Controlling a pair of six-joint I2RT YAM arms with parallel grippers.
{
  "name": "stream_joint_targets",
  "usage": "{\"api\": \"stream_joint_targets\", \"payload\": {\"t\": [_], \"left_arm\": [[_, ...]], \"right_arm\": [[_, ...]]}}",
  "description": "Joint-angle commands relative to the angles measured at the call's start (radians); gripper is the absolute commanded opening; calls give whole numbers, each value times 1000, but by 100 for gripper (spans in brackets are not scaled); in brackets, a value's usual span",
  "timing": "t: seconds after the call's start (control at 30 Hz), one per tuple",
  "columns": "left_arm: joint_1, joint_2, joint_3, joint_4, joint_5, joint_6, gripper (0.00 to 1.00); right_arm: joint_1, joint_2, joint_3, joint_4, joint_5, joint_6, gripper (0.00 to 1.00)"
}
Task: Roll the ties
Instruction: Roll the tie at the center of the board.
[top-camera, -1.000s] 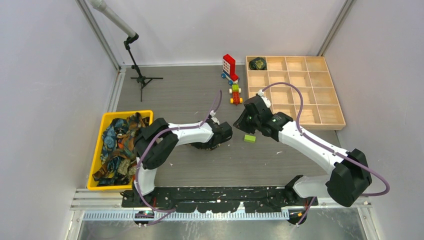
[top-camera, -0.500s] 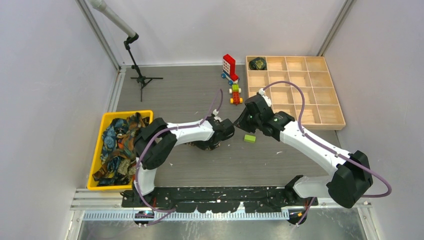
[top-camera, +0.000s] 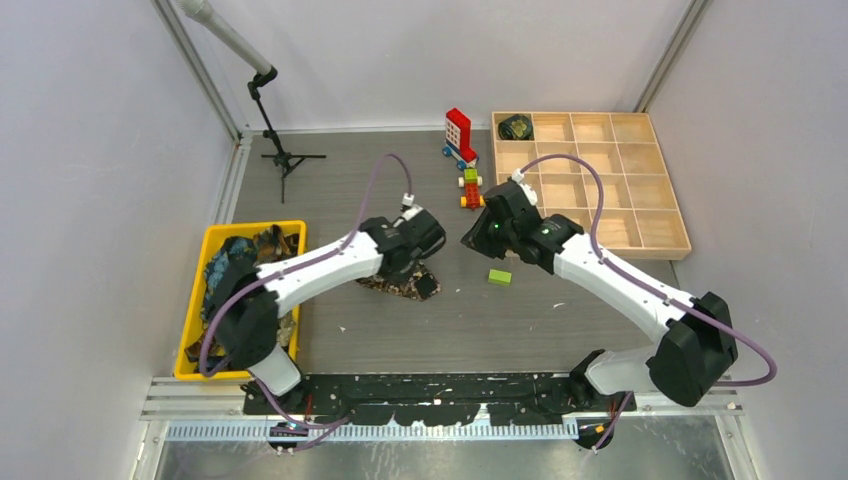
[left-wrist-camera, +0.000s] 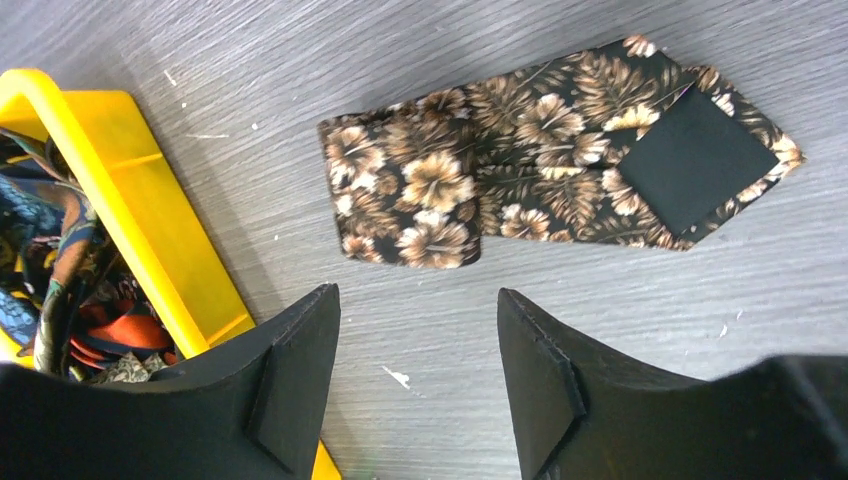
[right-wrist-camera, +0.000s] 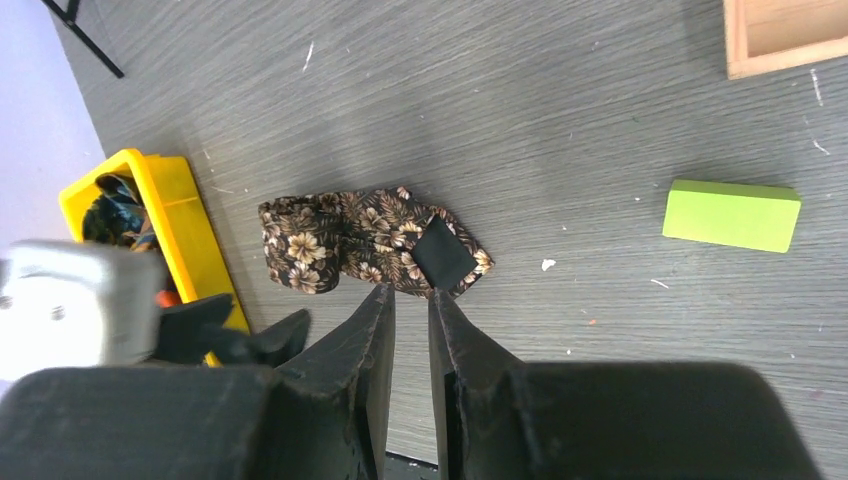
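A brown floral tie (top-camera: 402, 285) lies folded flat on the table, with a black patch at its right end. It also shows in the left wrist view (left-wrist-camera: 520, 190) and the right wrist view (right-wrist-camera: 360, 240). My left gripper (left-wrist-camera: 418, 300) is open and empty, hovering above the tie's near side (top-camera: 408, 262). My right gripper (right-wrist-camera: 410, 292) is slightly open and empty, raised to the right of the tie (top-camera: 472, 240). More ties fill the yellow bin (top-camera: 196, 290). A dark rolled tie (top-camera: 516, 127) sits in the wooden tray's far-left compartment.
The wooden compartment tray (top-camera: 640, 242) stands at the right. A small green block (top-camera: 500, 276) lies between the tie and the tray. Red-and-white toy bricks (top-camera: 458, 133) and a small toy (top-camera: 470, 188) stand behind. A black tripod stand (top-camera: 282, 158) is at the back left.
My left gripper has lifted off the tie, its elbow swinging out. The tie now lies uncovered. My right gripper has shifted slightly away.
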Motion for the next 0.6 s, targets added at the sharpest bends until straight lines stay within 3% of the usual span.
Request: {"api": "stream_joint_targets", "payload": {"t": [0.0,0.27,0.37,0.57], "left_arm": [[108,-170,-85,63,159,44,61],[392,-387,-271,259,464,56,64],[512,-406,-328,328,631,30,71],[676,-356,-372,385,848,5,72]], "right_arm": [[27,53,56,36,-2,1,25],[97,251,143,138,-68,5,27],[123,362,186,204,-113,15,28],[158,519,255,341,-235,48,31]]}}
